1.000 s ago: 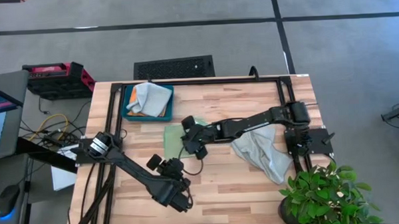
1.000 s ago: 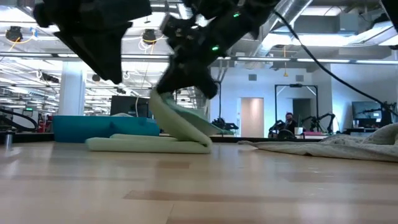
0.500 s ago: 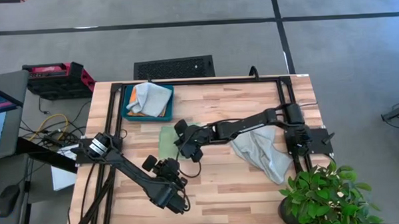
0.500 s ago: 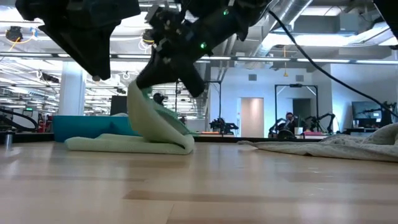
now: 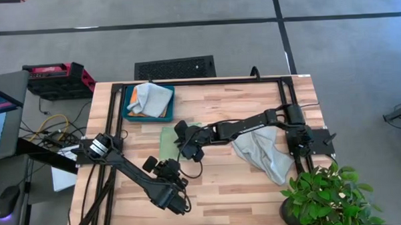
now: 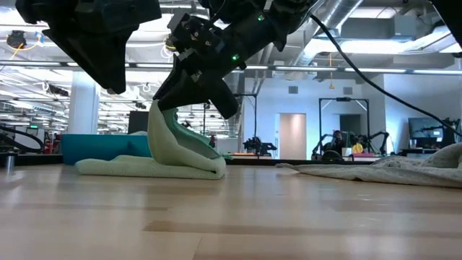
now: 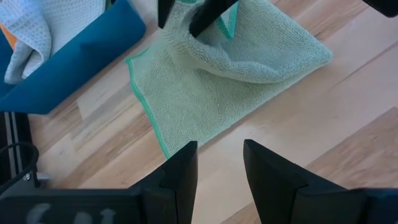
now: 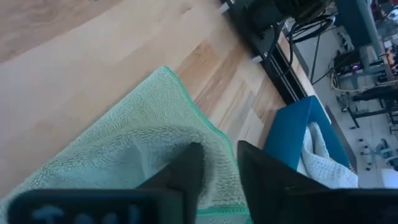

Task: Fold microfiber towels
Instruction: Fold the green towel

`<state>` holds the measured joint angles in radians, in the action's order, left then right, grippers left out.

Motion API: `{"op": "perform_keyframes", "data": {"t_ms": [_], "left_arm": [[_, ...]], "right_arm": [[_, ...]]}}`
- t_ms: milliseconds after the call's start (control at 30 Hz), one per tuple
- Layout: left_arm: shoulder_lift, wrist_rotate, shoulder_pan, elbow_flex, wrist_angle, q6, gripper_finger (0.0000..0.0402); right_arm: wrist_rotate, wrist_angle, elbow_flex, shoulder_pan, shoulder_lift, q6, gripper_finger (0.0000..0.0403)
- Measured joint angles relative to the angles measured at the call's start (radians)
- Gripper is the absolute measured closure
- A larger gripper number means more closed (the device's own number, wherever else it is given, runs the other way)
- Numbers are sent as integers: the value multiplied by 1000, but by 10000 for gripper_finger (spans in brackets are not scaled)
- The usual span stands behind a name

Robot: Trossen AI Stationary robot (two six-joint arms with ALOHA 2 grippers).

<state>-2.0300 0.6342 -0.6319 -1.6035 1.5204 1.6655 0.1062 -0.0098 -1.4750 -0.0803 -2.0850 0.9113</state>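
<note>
The light green towel [image 5: 168,142] lies on the table's middle, folded along its right side, with the upper layer raised [image 6: 164,130]. My right gripper [image 5: 182,137] is opening on that raised layer; it also shows in the low view [image 6: 196,100]. My left gripper [image 5: 155,163] is open and empty, above the table just near of the towel [image 7: 205,93], its fingers [image 7: 180,171] pointing toward it. One pale grey towel [image 5: 261,154] lies crumpled at the right. Another grey towel [image 5: 150,98] lies over an orange one in the teal tray [image 5: 128,112]. My right gripper is letting go of the green towel near its hemmed edge [image 8: 186,134], its two fingers apart, coming slanting from above and the table's right. The raised layer stands up off the table and curves back down to the fold [image 6: 216,170]. The lower layer [image 6: 115,167] lies flat.
The teal tray stands at the far left, close behind the green towel. A potted plant [image 5: 324,195] is at the near right corner. A black frame rail [image 5: 206,81] runs along the table's far edge. Bare wood [image 5: 223,192] lies at the near middle.
My right gripper has carried the green towel's held edge toward the table's left edge, and the raised layer still leans left from its fold over the lower layer. The lower layer has slid a little leftward. My left gripper has drawn back slightly toward the left.
</note>
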Motion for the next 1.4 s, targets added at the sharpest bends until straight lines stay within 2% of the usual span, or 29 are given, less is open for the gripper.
{"op": "perform_keyframes", "data": {"t_ms": [233, 400, 600, 800, 1200, 1400], "left_arm": [[0, -3, 0, 0, 0, 18, 279], [0, -24, 0, 0, 12, 41, 279], [0, -50, 0, 0, 14, 45, 279], [0, -51, 0, 0, 14, 45, 279], [0, -52, 0, 0, 13, 49, 279], [0, -34, 0, 0, 5, 14, 279]], "right_arm": [[20, 11, 0, -14, 0, 9, 196], [30, 15, 0, -23, 0, -10, 157], [11, -11, 0, -30, 2, -99, 155], [-61, -116, 1, -29, 2, -100, 158], [-57, -154, 2, -42, 54, -224, 159], [-56, -300, 1, -50, 116, -311, 159]]}}
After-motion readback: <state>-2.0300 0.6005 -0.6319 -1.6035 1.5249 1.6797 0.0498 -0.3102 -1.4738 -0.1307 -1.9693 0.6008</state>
